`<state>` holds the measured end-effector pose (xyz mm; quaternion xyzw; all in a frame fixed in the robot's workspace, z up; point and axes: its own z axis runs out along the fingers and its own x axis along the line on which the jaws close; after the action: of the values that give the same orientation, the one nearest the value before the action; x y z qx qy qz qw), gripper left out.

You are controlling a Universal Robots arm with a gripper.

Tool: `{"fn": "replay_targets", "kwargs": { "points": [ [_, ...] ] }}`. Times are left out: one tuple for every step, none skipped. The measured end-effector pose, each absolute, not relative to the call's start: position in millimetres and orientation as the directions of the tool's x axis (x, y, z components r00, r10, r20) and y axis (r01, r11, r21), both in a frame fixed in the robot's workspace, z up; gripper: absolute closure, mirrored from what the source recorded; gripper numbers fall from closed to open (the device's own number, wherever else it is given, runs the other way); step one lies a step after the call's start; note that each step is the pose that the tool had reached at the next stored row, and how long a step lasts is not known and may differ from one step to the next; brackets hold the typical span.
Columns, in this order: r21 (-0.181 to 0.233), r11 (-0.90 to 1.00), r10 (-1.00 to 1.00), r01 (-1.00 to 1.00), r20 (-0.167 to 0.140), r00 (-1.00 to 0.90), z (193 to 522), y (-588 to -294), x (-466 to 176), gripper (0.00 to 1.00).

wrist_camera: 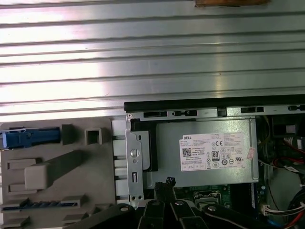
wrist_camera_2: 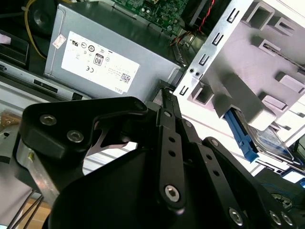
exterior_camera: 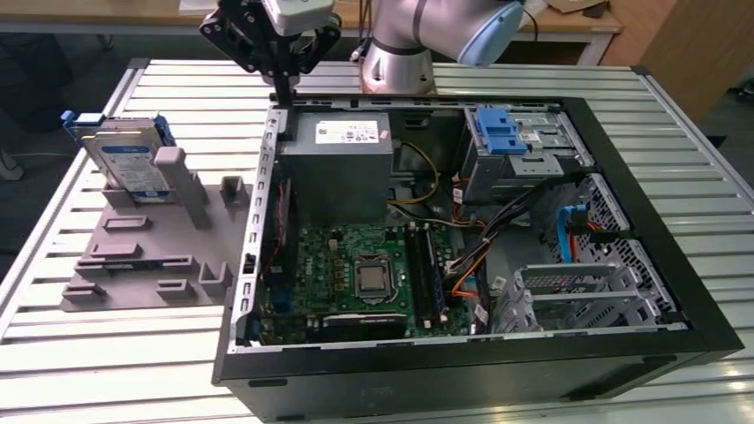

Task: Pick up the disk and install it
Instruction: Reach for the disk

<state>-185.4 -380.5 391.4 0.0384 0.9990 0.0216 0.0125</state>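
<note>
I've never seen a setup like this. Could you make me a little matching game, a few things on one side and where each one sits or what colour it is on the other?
Things:
1. the disk
2. the gripper
3. the grey metal box
4. the circuit board

Descriptions:
A. green, lying flat on the floor of the computer case
B. standing on edge in the grey holder, outside the case
C. inside the case, with a white sticker on it
D. above the case's rim, holding nothing

Pairs: 1-B, 2-D, 3-C, 4-A
</note>
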Motion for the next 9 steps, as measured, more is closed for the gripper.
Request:
{"fn": "replay_targets", "kwargs": {
  "points": [
    [0.044, 0.996, 0.077, 0.076, -0.023, -0.997, 391.3, -380.5, -186.1, 0.89],
    [0.044, 0.996, 0.077, 0.076, -0.023, -0.997, 391.3, -380.5, -186.7, 0.89],
    [0.044, 0.996, 0.077, 0.076, -0.023, -0.997, 391.2, -380.5, -187.3, 0.89],
    [0.044, 0.996, 0.077, 0.076, -0.023, -0.997, 391.2, -380.5, -187.9, 0.89],
    [0.044, 0.996, 0.077, 0.076, -0.023, -0.997, 391.2, -380.5, -188.4, 0.89],
    [0.044, 0.996, 0.077, 0.076, -0.023, -0.997, 391.1, -380.5, -189.0, 0.89],
    [0.044, 0.996, 0.077, 0.076, -0.023, -0.997, 391.1, -380.5, -189.7, 0.89],
    [0.044, 0.996, 0.077, 0.076, -0.023, -0.997, 391.1, -380.5, -190.2, 0.89],
    [0.044, 0.996, 0.077, 0.076, -0.023, -0.997, 391.0, -380.5, -190.8, 0.89]
  ]
}}
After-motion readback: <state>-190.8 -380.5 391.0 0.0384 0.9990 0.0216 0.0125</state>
